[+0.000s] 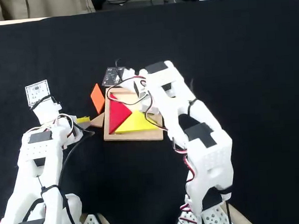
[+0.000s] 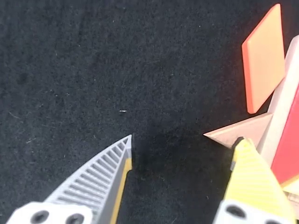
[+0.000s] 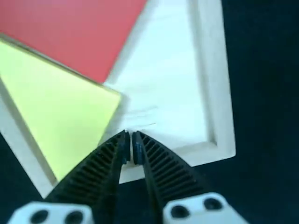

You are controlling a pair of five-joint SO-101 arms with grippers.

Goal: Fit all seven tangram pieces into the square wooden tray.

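At the left gripper (image 2: 182, 154): spread wide, holding nothing, low over the black tabletop (image 2: 93, 56), with the yellow fingertip (image 2: 245, 154) at the near point of the small pale triangle (image 2: 243, 130). Touching or not, cannot tell. Probably the step in hand is picking up that triangle.

To do it well: shift across to straddle the piece with both fingers, come down flat to the tabletop, close on two straight edges rather than on a pointed corner, and lift clear of the rim before turning toward the free space. Thin and flat, with little to grip — hence a risk of slipping or flipping under a shallow bite.

At the right gripper (image 3: 130, 140): pressed together on nothing, tips over the bare floor of the square wooden tray (image 3: 212, 84), near one inner corner. Best kept out of the way, or used as a pusher to nudge pieces against the rim.

Inside the tray: large red triangle (image 3: 79, 32) and large yellow triangle (image 3: 60, 107), edge to edge, with smooth painted faces and sharp corners. Tray of pale bare wood with a raised rim, toward the middle of the tabletop.

Off the tray's left edge: the pale triangle close against the rim, and an orange parallelogram (image 2: 264, 56) — matte, crisp-edged — just beside it, toward the tabletop's far edge.
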